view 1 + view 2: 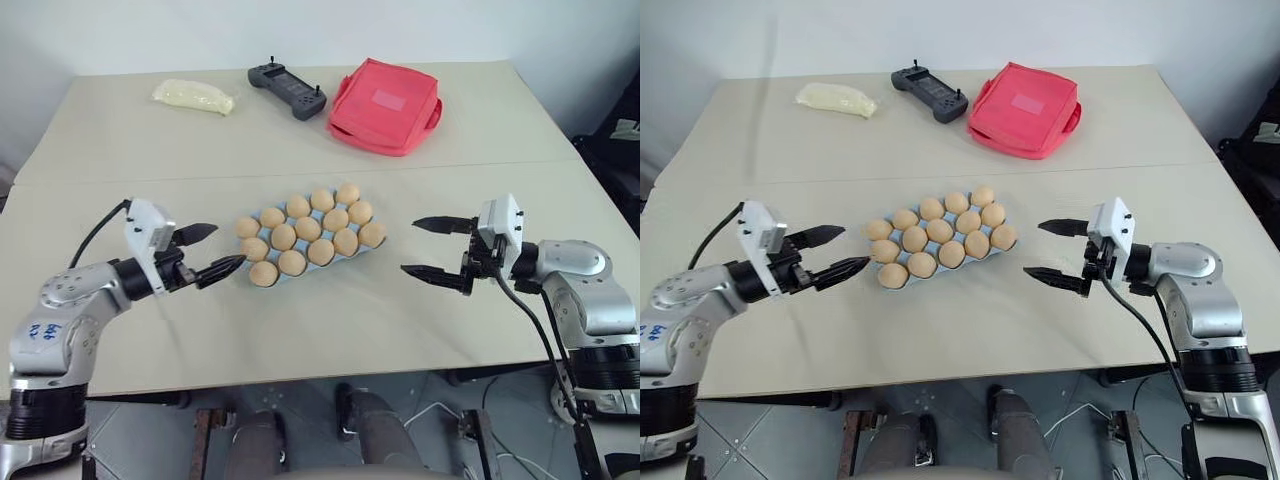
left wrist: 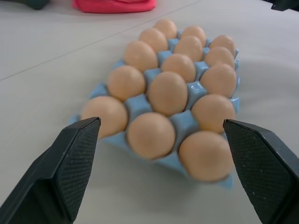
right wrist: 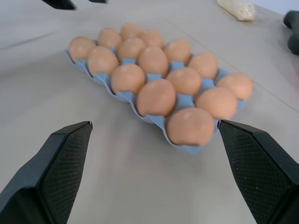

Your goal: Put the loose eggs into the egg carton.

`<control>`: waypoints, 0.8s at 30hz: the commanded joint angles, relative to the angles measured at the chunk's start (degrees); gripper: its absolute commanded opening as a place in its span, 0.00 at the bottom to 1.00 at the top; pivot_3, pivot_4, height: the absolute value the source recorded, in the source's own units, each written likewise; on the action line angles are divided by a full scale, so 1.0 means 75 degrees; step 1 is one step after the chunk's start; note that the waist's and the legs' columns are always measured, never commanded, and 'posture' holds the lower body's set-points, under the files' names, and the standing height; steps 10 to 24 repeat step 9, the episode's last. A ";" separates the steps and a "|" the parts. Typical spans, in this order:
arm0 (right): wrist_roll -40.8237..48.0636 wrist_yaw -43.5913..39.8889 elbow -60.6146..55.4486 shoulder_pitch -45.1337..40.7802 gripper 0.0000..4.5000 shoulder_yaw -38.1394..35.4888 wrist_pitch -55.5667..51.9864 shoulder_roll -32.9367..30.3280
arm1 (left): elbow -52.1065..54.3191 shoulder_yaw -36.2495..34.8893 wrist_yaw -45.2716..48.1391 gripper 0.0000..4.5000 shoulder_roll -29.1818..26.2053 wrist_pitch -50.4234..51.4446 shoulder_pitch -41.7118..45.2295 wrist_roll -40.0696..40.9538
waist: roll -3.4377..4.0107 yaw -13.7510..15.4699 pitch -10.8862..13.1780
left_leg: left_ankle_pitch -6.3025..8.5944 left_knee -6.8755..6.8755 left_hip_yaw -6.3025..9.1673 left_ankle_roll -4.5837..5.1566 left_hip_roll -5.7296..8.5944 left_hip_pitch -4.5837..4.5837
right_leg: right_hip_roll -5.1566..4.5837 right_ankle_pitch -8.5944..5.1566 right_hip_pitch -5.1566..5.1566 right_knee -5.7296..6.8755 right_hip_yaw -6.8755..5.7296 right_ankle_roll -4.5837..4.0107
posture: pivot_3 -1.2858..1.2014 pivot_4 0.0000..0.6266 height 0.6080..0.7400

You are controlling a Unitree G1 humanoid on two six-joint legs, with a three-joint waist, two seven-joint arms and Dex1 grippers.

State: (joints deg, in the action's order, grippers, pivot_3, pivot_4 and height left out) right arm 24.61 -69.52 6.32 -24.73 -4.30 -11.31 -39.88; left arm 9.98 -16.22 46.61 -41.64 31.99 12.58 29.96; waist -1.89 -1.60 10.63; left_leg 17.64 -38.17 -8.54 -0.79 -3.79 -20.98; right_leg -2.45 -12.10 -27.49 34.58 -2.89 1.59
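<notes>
A pale table [image 1: 320, 330] carried all items. At its far side lay a red pouch [image 1: 385, 105], a black controller [image 1: 287, 89] and a whitish packet [image 1: 194, 96], well apart from the carton [image 2: 136, 106]. The carton, light blue, sat mid-table between the two arms, every cup visible holding an egg; the eggs [image 1: 308, 228] stood in three rows. The left gripper [image 1: 208, 250] hovered just beside the carton's left end, fingers [image 2: 74, 158] spread apart and empty. The right gripper [image 1: 436, 248] hung near the carton's right end, fingers [image 3: 65, 158] likewise wide apart, holding nothing
</notes>
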 commanded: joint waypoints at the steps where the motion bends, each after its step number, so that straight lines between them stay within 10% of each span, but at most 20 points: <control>1: 0.0033 -0.0079 0.0247 -0.0192 1.00 -0.0278 0.0298 -0.0119 | -0.0084 -0.0406 0.0168 0.99 -0.0146 -0.0503 -0.0042 -0.0015 | 0.0000 0.0006 0.0000 | -0.0001 0.0000 0.0001 0.0002 0.0000 -0.0001 | -0.0001 0.0000 0.0002 -0.0002 0.0001 0.0000 | 0.52 0.24 1.00; 24: 0.0118 0.0013 0.0300 -0.0270 1.00 -0.0341 0.0345 0.0011 | 0.0014 -0.0443 0.0017 0.99 0.0035 -0.1018 -0.0119 -0.0049 | 0.0001 -0.0010 0.0000 | 0.0001 0.0004 0.0000 -0.0001 -0.0003 -0.0006 | -0.0007 0.0003 0.0000 -0.0005 0.0006 0.0005 | 0.52 0.24 1.00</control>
